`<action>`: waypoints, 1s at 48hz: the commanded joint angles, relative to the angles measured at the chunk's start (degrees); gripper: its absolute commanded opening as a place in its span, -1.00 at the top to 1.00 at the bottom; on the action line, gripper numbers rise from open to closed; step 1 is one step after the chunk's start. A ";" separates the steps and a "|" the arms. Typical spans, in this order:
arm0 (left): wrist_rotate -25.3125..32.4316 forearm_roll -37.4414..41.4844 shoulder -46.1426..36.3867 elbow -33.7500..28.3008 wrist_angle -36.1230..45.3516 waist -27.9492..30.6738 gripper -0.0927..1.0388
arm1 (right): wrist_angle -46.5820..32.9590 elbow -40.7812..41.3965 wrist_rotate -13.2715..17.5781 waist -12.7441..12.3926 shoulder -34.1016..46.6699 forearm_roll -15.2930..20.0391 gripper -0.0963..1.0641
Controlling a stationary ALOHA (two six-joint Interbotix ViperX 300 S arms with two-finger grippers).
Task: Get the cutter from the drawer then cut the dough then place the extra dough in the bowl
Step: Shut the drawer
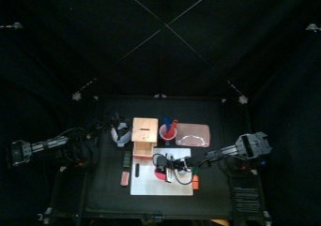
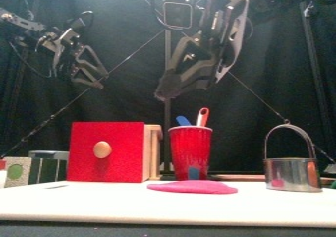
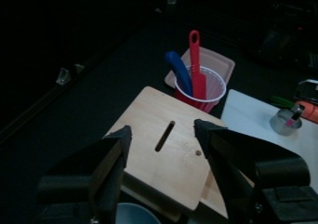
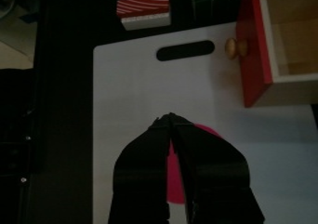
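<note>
The round metal cutter (image 2: 292, 167) stands upright on the white cutting board (image 4: 137, 88), at its right end in the front view. A flat pink dough disc (image 2: 194, 187) lies at the board's middle. My right gripper (image 4: 168, 119) hangs shut and empty just above the dough (image 4: 206, 138), well up from the board in the front view (image 2: 178, 84). The wooden box (image 3: 168, 139) has its red drawer front (image 4: 255, 46) pulled out. My left gripper (image 3: 162, 127) is open over the box top, holding nothing. A blue-grey bowl rim (image 3: 130, 214) shows below it.
A red cup (image 2: 191, 150) with a blue and a red toy knife stands right of the box. The pink tray (image 1: 194, 134) lies behind the board. Dark green sushi blocks (image 2: 50, 165) and a red-and-white toy (image 4: 143, 3) sit left of the board.
</note>
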 commanded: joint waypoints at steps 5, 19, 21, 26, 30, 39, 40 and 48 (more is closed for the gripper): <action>0.18 3.78 2.72 -5.36 3.60 1.93 -0.40 | 0.44 -7.21 -0.09 -0.35 2.72 -0.26 0.19; 0.53 9.23 9.93 -9.58 6.42 3.34 -0.32 | 1.58 -11.78 -0.18 -0.35 6.94 -0.53 0.24; 0.88 10.28 11.87 -11.43 8.09 4.04 -0.31 | 1.58 -12.22 -0.18 -0.35 7.29 -0.53 0.26; 2.46 11.60 16.17 -16.44 12.39 5.62 -0.31 | 1.58 -13.01 -0.18 -0.35 8.09 -0.44 0.37; 4.83 11.60 20.92 -21.53 16.70 7.12 -0.31 | 1.58 -13.45 -0.18 -0.35 8.61 -0.18 0.44; 13.36 8.70 30.94 -29.97 25.40 9.40 -0.27 | 1.58 -13.36 -0.09 -0.18 9.05 0.62 0.46; 14.50 8.00 31.64 -30.67 26.10 9.58 -0.26 | 1.58 -13.18 -0.09 -0.18 9.14 0.88 0.46; 24.08 -0.09 37.44 -34.45 30.85 11.78 -0.20 | 1.49 -12.74 0.00 0.00 9.40 2.37 0.46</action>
